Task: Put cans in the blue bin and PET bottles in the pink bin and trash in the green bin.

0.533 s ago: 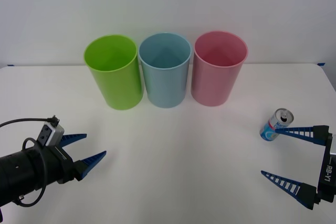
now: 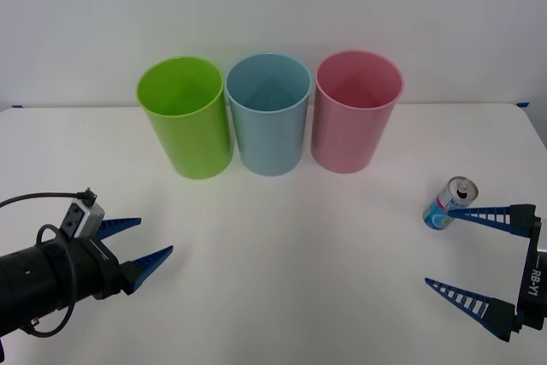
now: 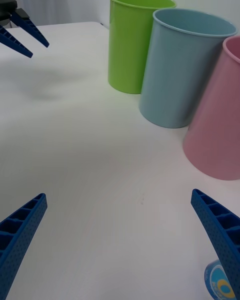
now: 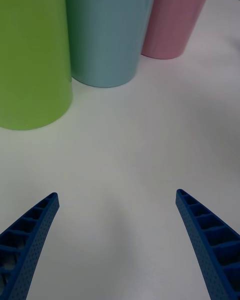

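There are three bins in all, one of each color: one green bin (image 2: 185, 117) at the upper left of the front view, one blue bin (image 2: 268, 114) in the upper middle, and one pink bin (image 2: 356, 111) just right of the middle. There is one can (image 2: 449, 203), a small blue and white one, at the right side of the front view. There is one white table (image 2: 282, 254) under all of it. There are two robot hands, the left hand (image 2: 135, 244) at the lower left and the right hand (image 2: 466, 254) at the lower right, and each has two blue fingers spread apart.
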Motion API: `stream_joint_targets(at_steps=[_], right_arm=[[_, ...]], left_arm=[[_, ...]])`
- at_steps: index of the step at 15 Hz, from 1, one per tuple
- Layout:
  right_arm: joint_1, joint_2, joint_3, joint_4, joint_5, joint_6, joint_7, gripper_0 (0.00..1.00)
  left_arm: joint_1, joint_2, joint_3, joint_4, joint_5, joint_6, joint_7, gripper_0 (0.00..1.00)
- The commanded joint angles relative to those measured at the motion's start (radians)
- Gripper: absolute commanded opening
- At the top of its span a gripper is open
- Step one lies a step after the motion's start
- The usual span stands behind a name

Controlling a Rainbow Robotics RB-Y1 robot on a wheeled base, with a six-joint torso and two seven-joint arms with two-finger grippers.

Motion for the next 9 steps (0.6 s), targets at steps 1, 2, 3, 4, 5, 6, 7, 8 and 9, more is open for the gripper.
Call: stream_joint_targets(at_steps=[1, 2, 3, 4, 5, 6, 7, 8, 9], right_arm=[[0.0, 0.0, 0.0, 0.0, 0.0, 0.0, 0.0, 1.0], [-0.006, 0.029, -0.002, 0.002, -0.02, 0.003, 0.002, 1.0], [-0.011, 0.044, -0.015, 0.008, -0.061, -0.003, 0.005, 1.0], [-0.012, 0.049, -0.026, 0.006, -0.097, -0.009, 0.008, 1.0], [-0.011, 0.048, -0.031, 0.006, -0.123, -0.009, 0.005, 1.0], [-0.011, 0.046, -0.048, 0.017, -0.15, -0.009, 0.008, 1.0], [-0.011, 0.043, -0.061, 0.037, -0.181, -0.009, 0.008, 1.0], [-0.011, 0.037, -0.074, 0.063, -0.21, -0.008, 0.012, 1.0], [-0.011, 0.025, -0.089, 0.1, -0.239, -0.011, 0.023, 1.0]], left_arm=[[0.0, 0.0, 0.0, 0.0, 0.0, 0.0, 0.0, 0.79], [0.0, 0.0, 0.0, 0.0, 0.0, 0.0, 0.0, 0.79], [0.0, 0.0, 0.0, 0.0, 0.0, 0.0, 0.0, 0.79], [0.0, 0.0, 0.0, 0.0, 0.0, 0.0, 0.0, 0.79], [0.0, 0.0, 0.0, 0.0, 0.0, 0.0, 0.0, 0.79], [0.0, 0.0, 0.0, 0.0, 0.0, 0.0, 0.0, 0.79], [0.0, 0.0, 0.0, 0.0, 0.0, 0.0, 0.0, 0.79], [0.0, 0.0, 0.0, 0.0, 0.0, 0.0, 0.0, 0.8], [0.0, 0.0, 0.0, 0.0, 0.0, 0.0, 0.0, 0.79]])
